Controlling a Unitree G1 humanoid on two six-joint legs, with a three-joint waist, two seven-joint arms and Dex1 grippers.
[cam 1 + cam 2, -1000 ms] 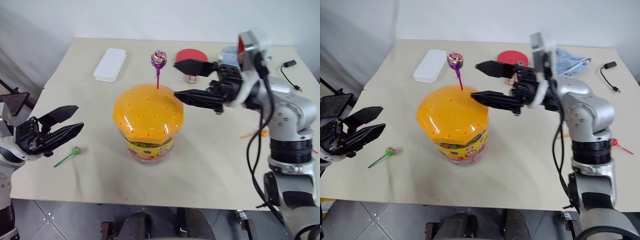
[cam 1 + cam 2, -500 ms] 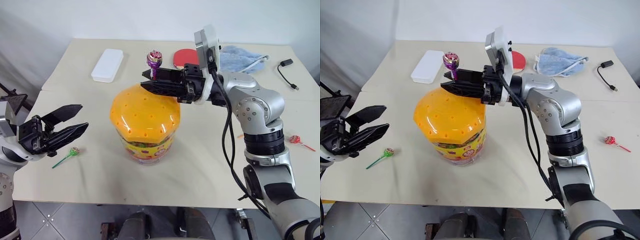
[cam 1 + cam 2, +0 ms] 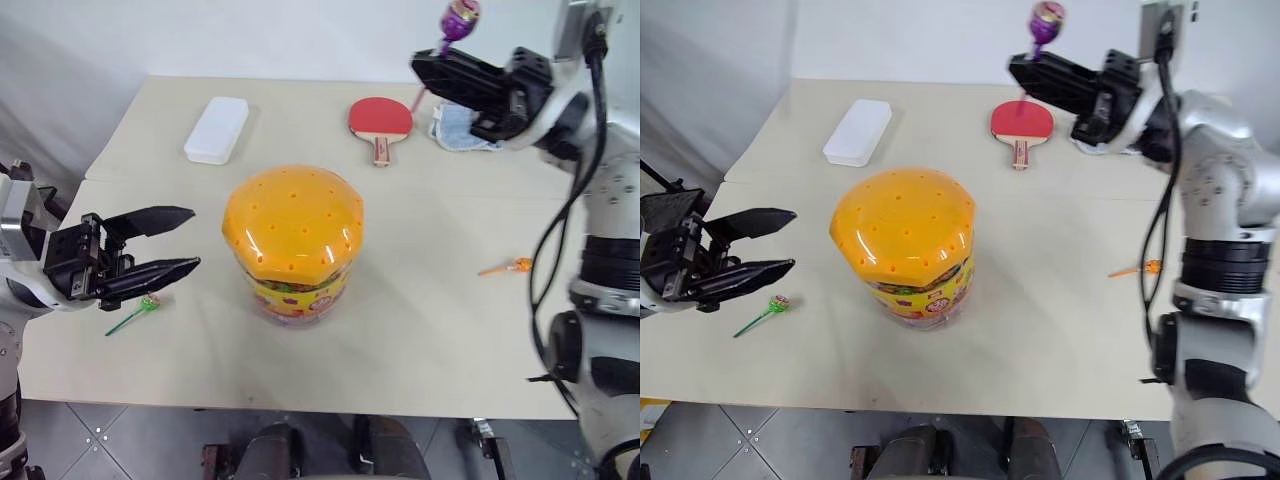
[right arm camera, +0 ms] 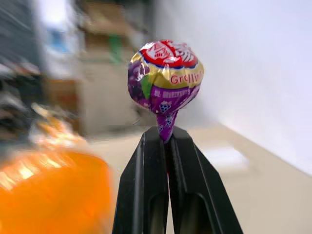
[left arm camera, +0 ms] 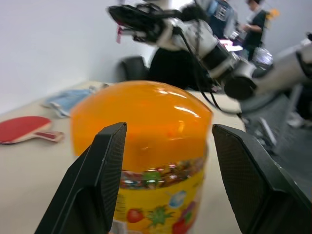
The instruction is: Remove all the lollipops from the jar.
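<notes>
Behind the jar people stand (left wrist view); right claw pinches purple lollipop, left claw spread.

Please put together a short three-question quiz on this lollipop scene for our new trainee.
1. True or false: the right gripper has its jaws shut on the purple lollipop.
2. Which lollipop lies nearest the left gripper? A) green lollipop B) orange lollipop
3. Fill in: the jar wears an ___ lid, still on.

Key: 1 true; 2 A; 3 orange.
</notes>
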